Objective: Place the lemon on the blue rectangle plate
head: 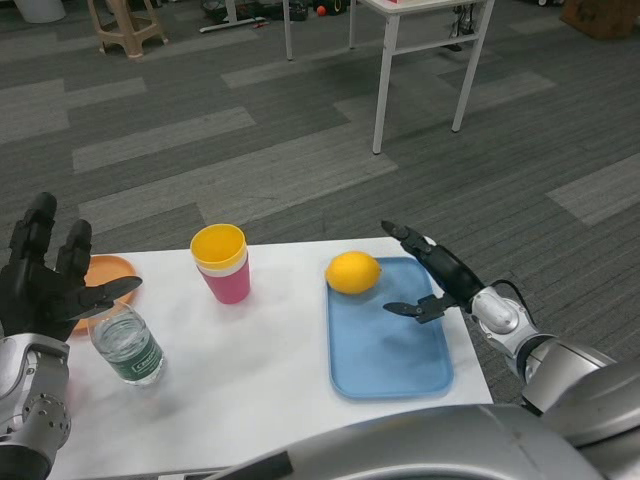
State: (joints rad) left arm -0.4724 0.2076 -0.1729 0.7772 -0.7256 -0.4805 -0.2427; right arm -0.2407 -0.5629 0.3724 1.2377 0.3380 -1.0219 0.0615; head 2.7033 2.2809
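Note:
A yellow lemon (353,272) lies on the far left corner of the blue rectangle plate (390,350), its left side over the plate's rim. My right hand (430,277) hovers just right of the lemon, over the plate's far right part, fingers spread and holding nothing; a gap shows between it and the lemon. My left hand (45,280) is raised at the table's left edge, fingers apart and empty.
A stack of cups (222,262), yellow on top and pink below, stands left of the lemon. A clear water bottle (127,345) stands near my left hand, with an orange plate (108,270) behind it. A white table stands on the carpet beyond.

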